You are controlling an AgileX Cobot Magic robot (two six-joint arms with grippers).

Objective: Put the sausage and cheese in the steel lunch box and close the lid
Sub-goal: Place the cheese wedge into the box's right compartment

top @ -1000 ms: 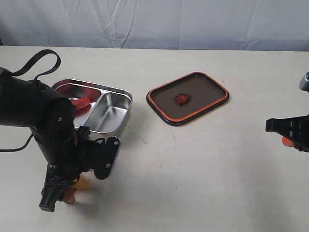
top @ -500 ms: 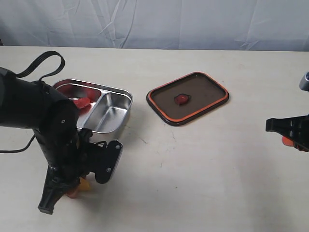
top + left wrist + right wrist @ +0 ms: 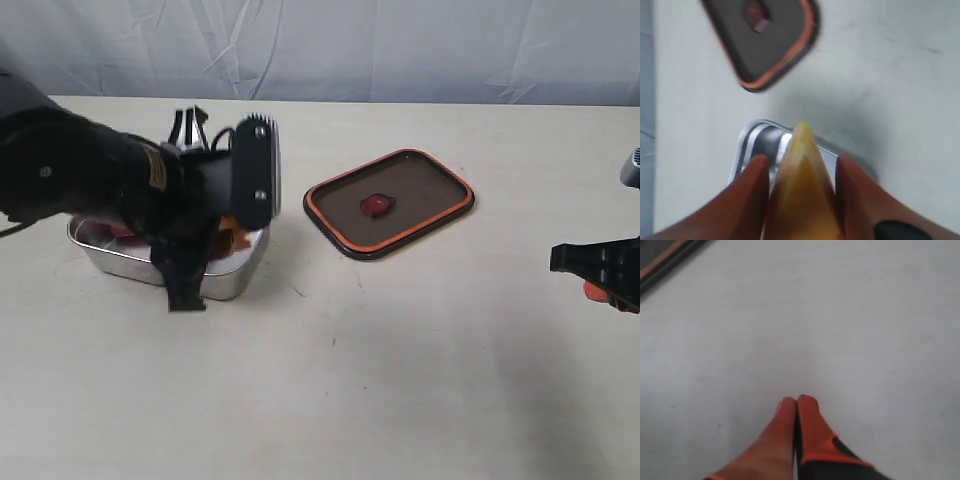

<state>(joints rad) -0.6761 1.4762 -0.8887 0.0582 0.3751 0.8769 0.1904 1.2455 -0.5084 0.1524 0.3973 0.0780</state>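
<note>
Over the right-hand end of the shiny rectangular stainless-steel lunch box (image 3: 112,258), my left gripper (image 3: 801,161) is clamped on the small yellow wedge of toy cheese (image 3: 802,197). On the left wrist feed I see the wedge pinched between the two orange fingers (image 3: 752,195), its pointed end sticking out past their tips and lying over a rounded corner of the box. The picture is blurred, so I cannot say whether the cheese touches the steel or which compartment sits under it.

On the exterior feed the bulky black left arm (image 3: 90,175) covers most of the box. A sliver of dark red shows inside the box at its left end, and I take it for the small curved sausage (image 3: 110,232); too much is hidden to be sure of its compartment.

To the right of the box and apart from it, the flat dark smoky plastic lid (image 3: 420,205) with its orange rim lies on the pale cream tabletop (image 3: 400,380), with the small orange-red valve (image 3: 377,204) at its middle.

My right gripper (image 3: 796,402) sits at the far right edge, well apart from the lid, its orange fingers pressed together with nothing between them, over bare tabletop
</note>
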